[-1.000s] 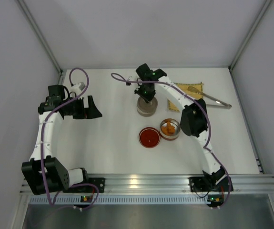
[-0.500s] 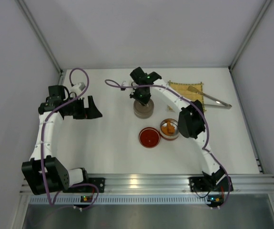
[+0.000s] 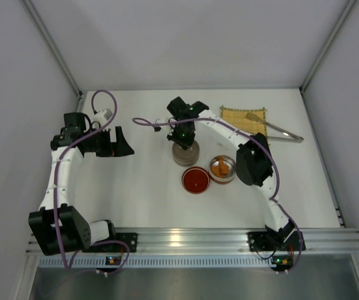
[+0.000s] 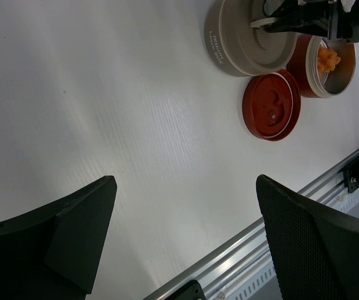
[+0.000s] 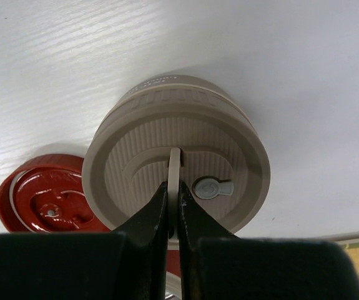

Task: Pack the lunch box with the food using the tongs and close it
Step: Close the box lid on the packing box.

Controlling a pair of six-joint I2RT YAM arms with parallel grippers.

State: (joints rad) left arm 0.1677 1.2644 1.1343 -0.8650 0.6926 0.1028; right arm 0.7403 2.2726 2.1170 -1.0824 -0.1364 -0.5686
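my right gripper (image 5: 173, 206) is clenching the beige ribbed round lid's (image 5: 135, 150) tab (image 5: 174, 164), behind the red round lid (image 3: 195, 179); orange fried food (image 3: 221, 167) is sitting right of that red lid. i'm judging it best keeping the beige lid level. my left gripper (image 4: 185, 206) is gaping, empty.

The right end effector (image 5: 173, 187), pinched on the upright tab (image 5: 175, 164) of the beige ribbed lid (image 3: 187, 156), shifts left and back toward the arm bases, taking the lid along. The red lid (image 3: 196, 180), earlier apart on the end effector's near side, now sits just beside the beige lid's rim. The forearm behind the end effector swings toward the front edge of the yellow woven mat (image 3: 245, 119), uncovering more of its left part. The purple cable (image 3: 143, 120) looping left of the end effector reaches farther left.
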